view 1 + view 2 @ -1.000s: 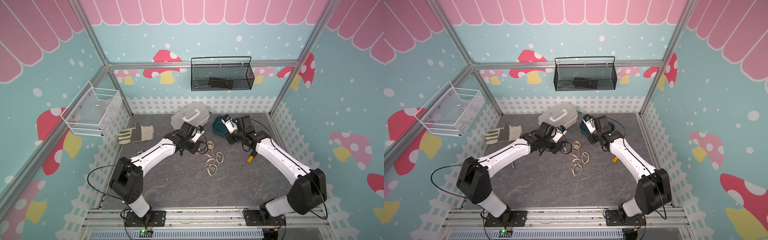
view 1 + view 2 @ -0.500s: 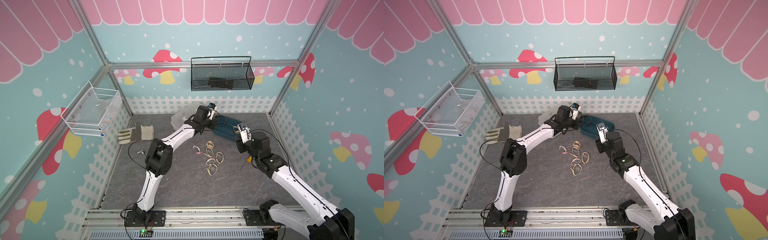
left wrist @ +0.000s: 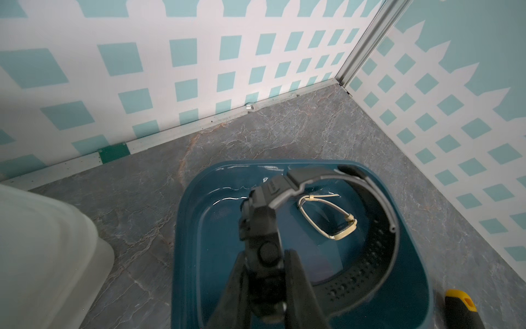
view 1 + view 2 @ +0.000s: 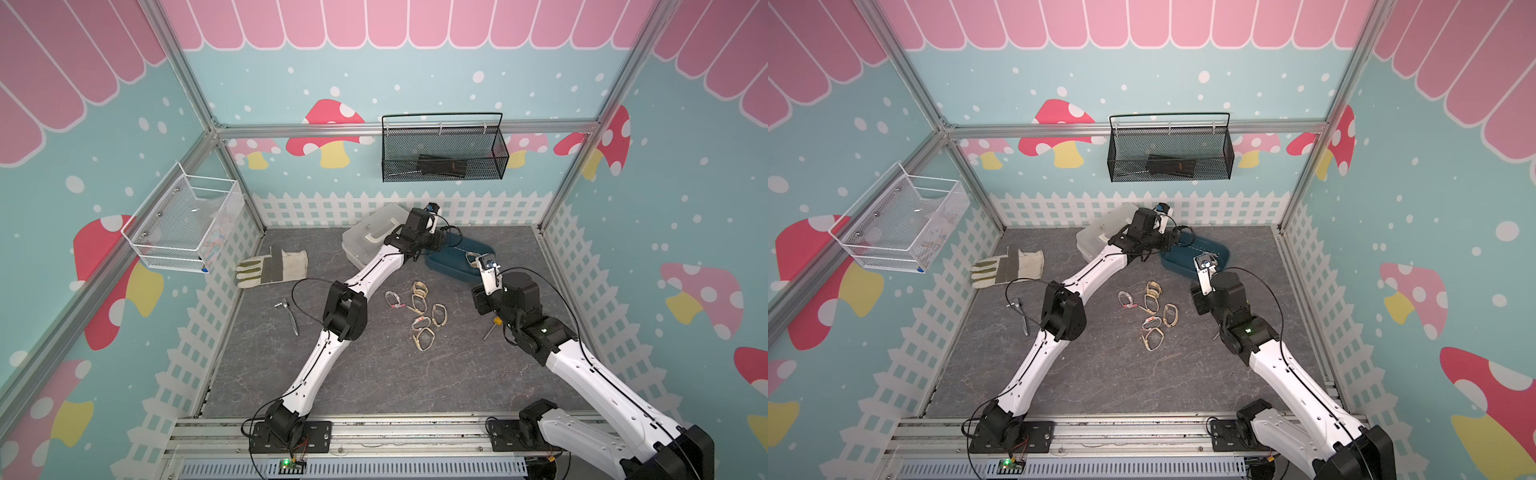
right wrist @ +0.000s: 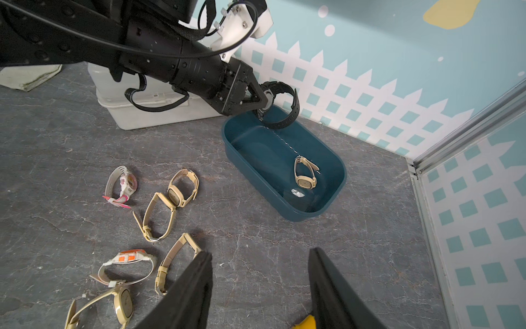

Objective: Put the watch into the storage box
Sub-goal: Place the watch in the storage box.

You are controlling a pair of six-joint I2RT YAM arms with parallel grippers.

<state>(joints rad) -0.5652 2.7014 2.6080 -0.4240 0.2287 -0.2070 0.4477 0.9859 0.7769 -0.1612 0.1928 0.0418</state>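
The left gripper (image 5: 260,99) is pinched on the case of a black watch (image 5: 296,108), whose looped strap hangs over the end of the storage box (image 5: 264,153) nearest the white case (image 5: 148,114). In the left wrist view the perforated strap (image 3: 382,256) curves above the box's floor; whether it touches the floor cannot be told. There is raised lettering on the grey part beside the watch's case, too blurred to read. A beige watch (image 5: 304,176) lies on its side inside the box, toward the far end. The right gripper (image 5: 259,252) hovers over the grey table with its jaws spread and nothing between them. Just beside it a yellow screwdriver handle (image 5: 306,323) lies on the table. On the table near the box sit a pink-and-white watch (image 5: 125,185), a white-and-orange watch (image 5: 128,259) and several more beige watches (image 5: 182,188); the print on their faces is too small to read, as is a small sticker on the white case's front wall. In a top view a work glove (image 4: 274,266) lies well apart from the box.
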